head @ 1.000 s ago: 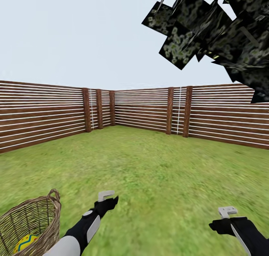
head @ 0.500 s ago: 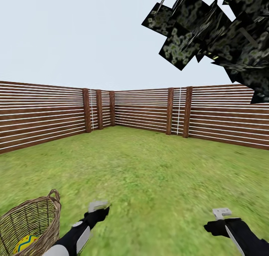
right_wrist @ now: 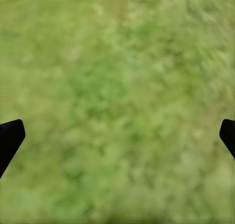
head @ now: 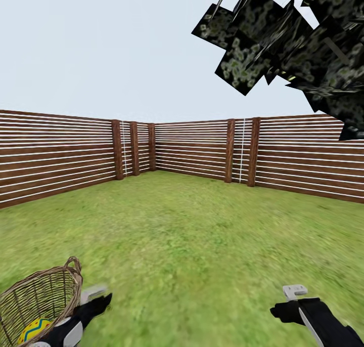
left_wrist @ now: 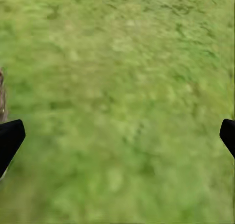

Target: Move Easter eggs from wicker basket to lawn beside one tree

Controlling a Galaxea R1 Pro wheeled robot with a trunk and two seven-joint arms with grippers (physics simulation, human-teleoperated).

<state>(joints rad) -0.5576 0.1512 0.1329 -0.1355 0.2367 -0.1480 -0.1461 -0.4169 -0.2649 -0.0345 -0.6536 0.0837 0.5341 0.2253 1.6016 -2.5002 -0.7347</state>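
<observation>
The wicker basket (head: 43,299) stands on the lawn (head: 202,235) at the lower left of the head view. One yellow Easter egg (head: 35,331) with a blue zigzag lies inside it, and the picture's edge cuts off the rest of the inside. My left gripper (head: 100,301) hovers right beside the basket's near rim. In its wrist view it (left_wrist: 117,136) is open over bare grass, with a sliver of the basket (left_wrist: 2,99) at the edge. My right gripper (head: 284,309) hangs open over grass (right_wrist: 117,111). The tree's dark crown (head: 293,38) overhangs at the upper right, with its trunk out of view.
A brown slatted wooden fence (head: 192,152) encloses the garden on the far side and on both flanks. Wide open grass stretches between me and the fence.
My left arm has swung left and down, from mid-lawn to the basket's side. The right gripper has sunk slightly and drifted left. The basket and egg have not moved.
</observation>
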